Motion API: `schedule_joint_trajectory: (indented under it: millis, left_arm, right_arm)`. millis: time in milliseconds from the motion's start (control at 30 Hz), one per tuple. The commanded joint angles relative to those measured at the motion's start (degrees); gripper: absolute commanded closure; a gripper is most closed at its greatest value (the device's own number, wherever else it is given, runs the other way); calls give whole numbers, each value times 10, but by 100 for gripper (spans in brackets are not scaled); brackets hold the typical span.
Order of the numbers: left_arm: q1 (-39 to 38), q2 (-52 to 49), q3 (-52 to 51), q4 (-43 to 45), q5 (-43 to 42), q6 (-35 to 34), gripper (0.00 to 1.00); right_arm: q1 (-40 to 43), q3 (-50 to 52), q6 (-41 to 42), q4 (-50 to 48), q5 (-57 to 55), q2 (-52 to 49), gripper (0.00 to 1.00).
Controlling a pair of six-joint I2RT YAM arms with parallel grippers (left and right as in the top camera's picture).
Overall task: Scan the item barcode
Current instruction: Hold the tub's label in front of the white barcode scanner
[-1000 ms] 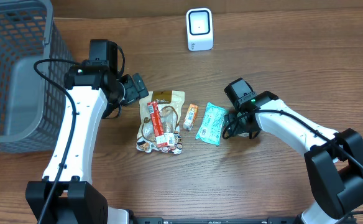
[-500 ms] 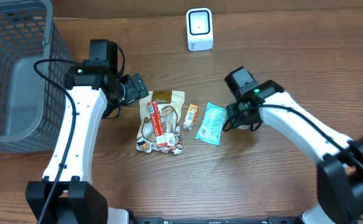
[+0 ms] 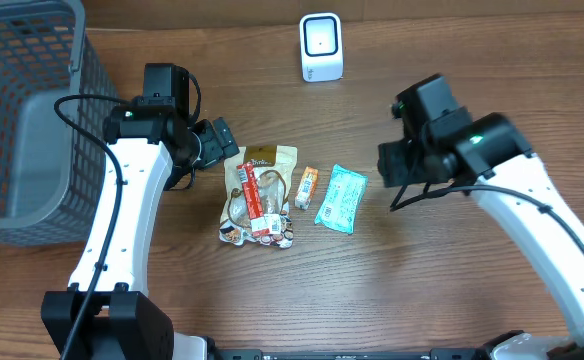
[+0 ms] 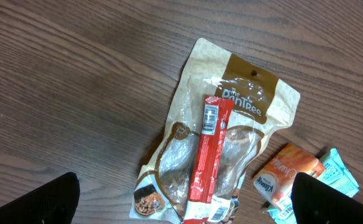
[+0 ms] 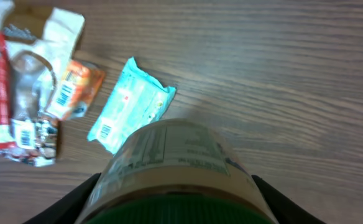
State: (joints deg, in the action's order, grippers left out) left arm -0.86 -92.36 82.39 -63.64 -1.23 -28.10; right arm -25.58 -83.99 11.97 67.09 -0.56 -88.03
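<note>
One jar (image 5: 169,155), green-lidded, clamped in right pincer (image 5: 176,211) above table (image 3: 422,290); left pincer (image 3: 222,140) spread wide, empty, near snack pouch (image 4: 247,102).

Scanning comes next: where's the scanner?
Overhead, the white scanner stands at the far middle of the table, beyond the snack pouch and teal packet.

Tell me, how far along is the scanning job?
Picked up: the right gripper holds a green-lidded jar over the table. In hand: it is not yet at the white scanner. Left: showing its barcode there; the brown pouch, orange packet and teal packet lie waiting, the left gripper open near them.
</note>
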Motion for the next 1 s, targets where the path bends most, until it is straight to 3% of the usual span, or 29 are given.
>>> schedule_joint_trajectory:
  millis: [0, 400, 700, 967]
  left_arm:
    - [1, 10, 4, 0, 2, 13, 0]
    - [1, 10, 4, 0, 2, 13, 0]
    - [1, 10, 4, 0, 2, 13, 0]
    - [1, 10, 4, 0, 2, 13, 0]
  right_arm:
    - [18, -65, 0, 4, 33, 10, 50]
    - [28, -357, -24, 235, 33, -120, 52]
    - [25, -360, -24, 111, 33, -184, 60]
    - [24, -360, -24, -103, 33, -192, 54]
